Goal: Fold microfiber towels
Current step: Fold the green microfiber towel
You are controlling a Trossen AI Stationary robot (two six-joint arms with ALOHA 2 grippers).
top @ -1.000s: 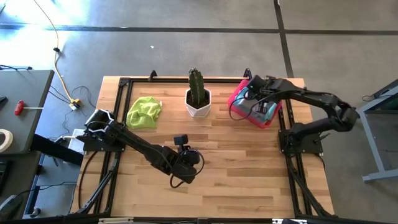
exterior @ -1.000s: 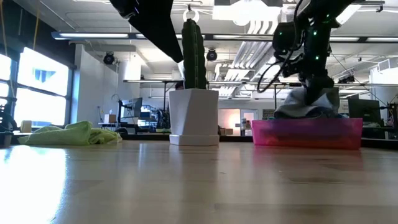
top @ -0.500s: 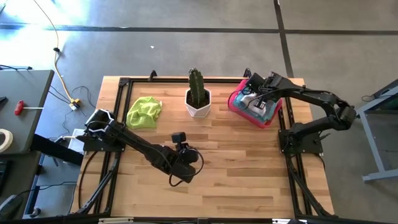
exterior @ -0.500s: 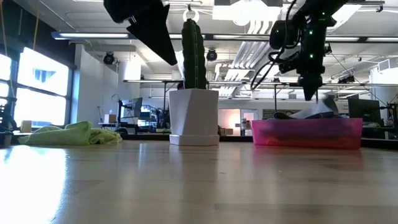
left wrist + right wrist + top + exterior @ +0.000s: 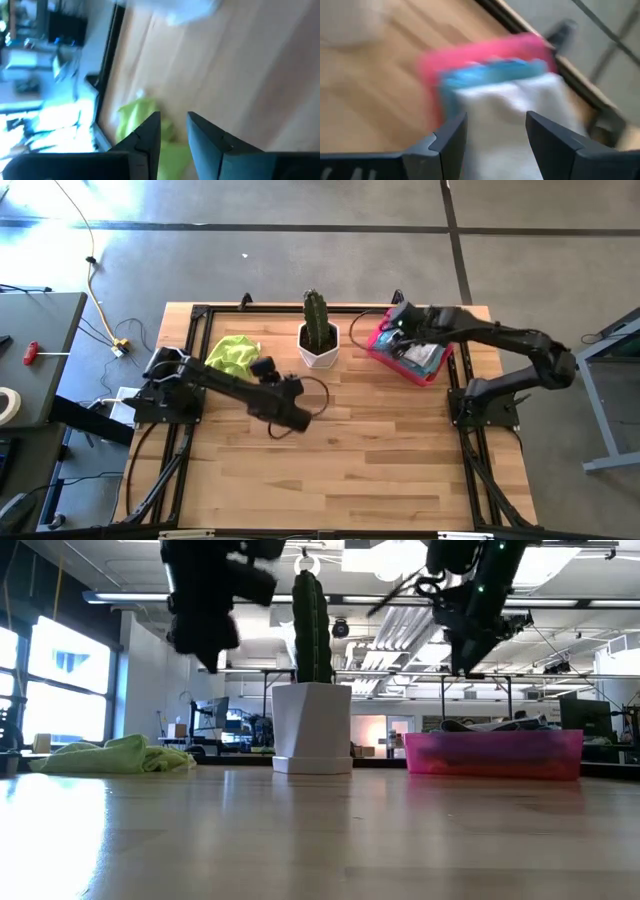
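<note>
Right gripper (image 5: 495, 145) is hovering above the pink tray (image 5: 382, 340) at the tabletop's far right corner, jaws released over the folded grey towel (image 5: 520, 115) and blue towel (image 5: 490, 70) inside. Left gripper (image 5: 172, 135) is hanging near the tabletop's centre, jaws narrowly parted and grasping nothing, beside the crumpled lime green towel (image 5: 232, 355) lying near the far left corner.

Potted cactus (image 5: 318, 332) at table (image 5: 340, 470) rear; pink tray (image 5: 381, 340) beside it

Robotics lab or workshop in an open industrial space. Bare concrete floor (image 5: 300, 260) with a loose yellow cable (image 5: 92, 255); wooden counter (image 5: 340, 470) framed in black rails; exposed ceiling ducts (image 5: 400, 635), strip lights, and monitors on desks (image 5: 225, 720) behind.
</note>
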